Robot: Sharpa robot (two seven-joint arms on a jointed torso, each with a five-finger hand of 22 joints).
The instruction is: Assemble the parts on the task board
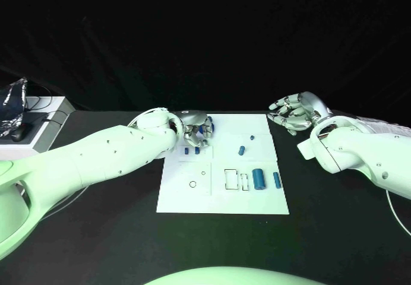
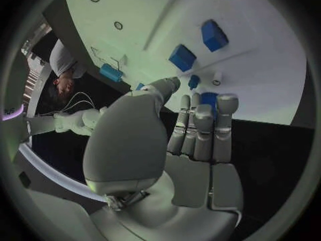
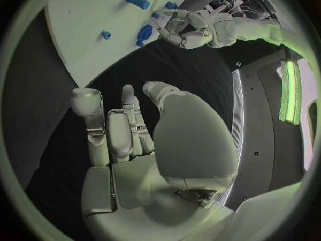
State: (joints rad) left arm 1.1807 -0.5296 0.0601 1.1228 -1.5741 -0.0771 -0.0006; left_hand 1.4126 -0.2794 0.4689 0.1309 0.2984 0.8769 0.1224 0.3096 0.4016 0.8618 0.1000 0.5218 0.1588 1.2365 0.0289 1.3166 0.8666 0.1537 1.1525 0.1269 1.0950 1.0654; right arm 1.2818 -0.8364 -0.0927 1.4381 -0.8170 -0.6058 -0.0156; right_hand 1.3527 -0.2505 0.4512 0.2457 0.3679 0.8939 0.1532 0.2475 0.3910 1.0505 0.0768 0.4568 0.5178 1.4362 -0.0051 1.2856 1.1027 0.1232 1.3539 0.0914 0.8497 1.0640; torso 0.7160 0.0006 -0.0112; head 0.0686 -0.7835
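looks like early days: the board has empty outlines at its near left and loose parts lying near the middle. left hand hovers at the far left corner with a blue part at its fingertips, though i can't tell if it's actually gripped. right hand sits off the far right corner, curled on nothing.

Black table. White board lies flat mid-table, nearer the far edge, blue parts on it. White box with cables sits at the far-left corner, well apart from the board.
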